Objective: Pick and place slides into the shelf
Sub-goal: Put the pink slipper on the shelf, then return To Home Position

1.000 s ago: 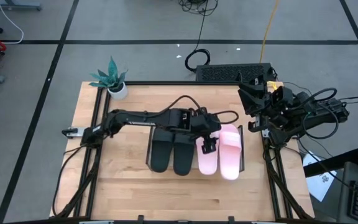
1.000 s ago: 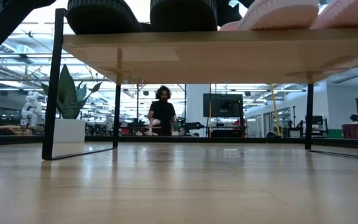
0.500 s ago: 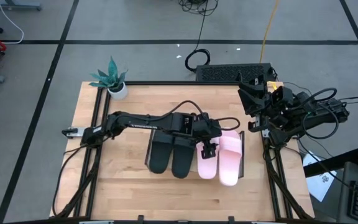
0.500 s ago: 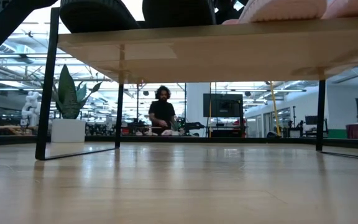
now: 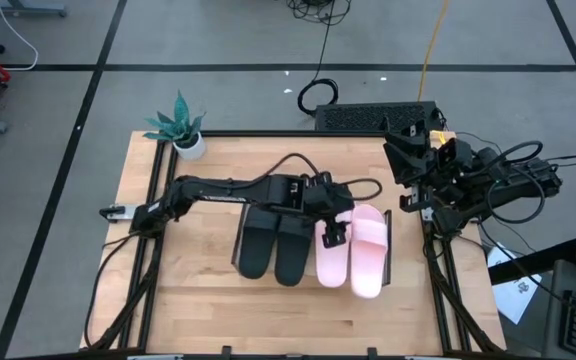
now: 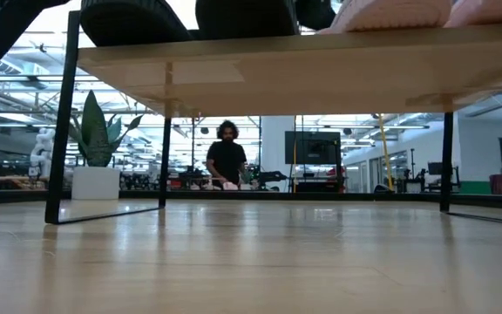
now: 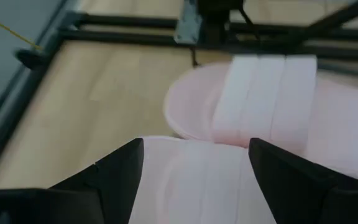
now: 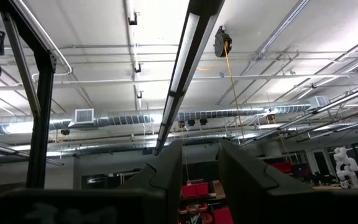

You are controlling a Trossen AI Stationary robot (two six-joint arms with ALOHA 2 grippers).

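Two black slides (image 5: 256, 245) (image 5: 293, 245) and two pink slides (image 5: 331, 258) (image 5: 368, 255) lie side by side, soles down, on the shelf (image 6: 277, 74), a low wooden board on thin black legs. My left gripper (image 5: 335, 233) hovers over the left pink slide (image 7: 194, 180). Its fingers are spread wide, spaced along that slide's length. My right gripper (image 5: 408, 150) waits at the table's far right and points up at the ceiling. Its fingers (image 8: 166, 174) stand a little apart with nothing between them. My left gripper comes at the left pink slide slanting down from the far left, one finger (image 7: 114, 171) by the slide's far end and one by the strap (image 7: 197, 168). I cannot tell whether the fingers touch it. The slide lies flat on the shelf.
A potted plant (image 5: 183, 130) stands at the table's far left corner. A black box (image 5: 373, 115) sits behind the far edge. Bare tabletop (image 5: 198, 290) lies left of and in front of the shelf. A person (image 6: 226, 157) stands far off in the room.
The shelf with all its slides has slid a little toward the table's near edge. My left gripper went with it toward the near edge, then rose slightly and drew back. Its fingers stayed equally wide apart.
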